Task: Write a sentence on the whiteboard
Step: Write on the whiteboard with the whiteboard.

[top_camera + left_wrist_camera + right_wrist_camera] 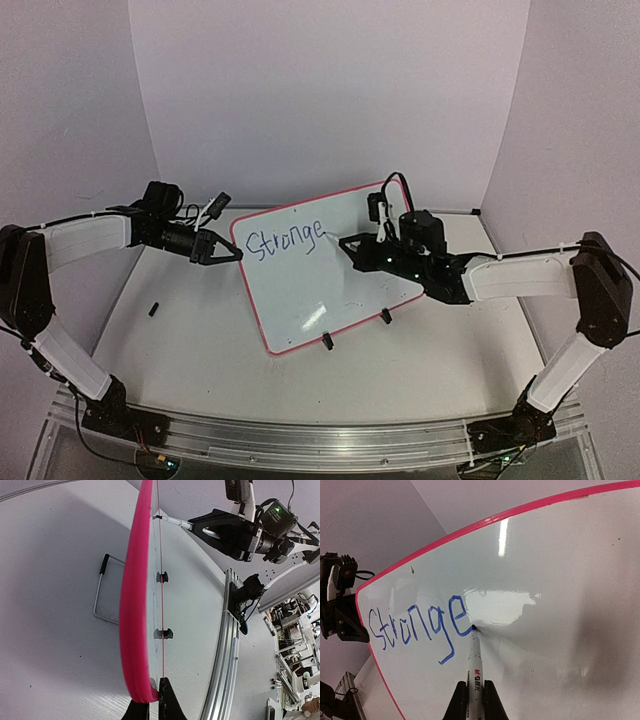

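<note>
Centrally on the table (200,350), the pink-rimmed whiteboard (330,290) stands on black clip feet (327,341); its blue sentence (415,625) reads "Stronge". Left gripper (228,252) pinches its left edge; right gripper (475,700) clasps a marker (474,660), tip at the "e". Small black piece (155,308) lies leftward.

Tilted whiteboard (330,275); blue sentence (285,240) reads "Stronge".

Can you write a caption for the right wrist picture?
The right tool holds a marker, its tip at the end of the blue lettering "Stronge" on the pink-rimmed whiteboard.
</note>
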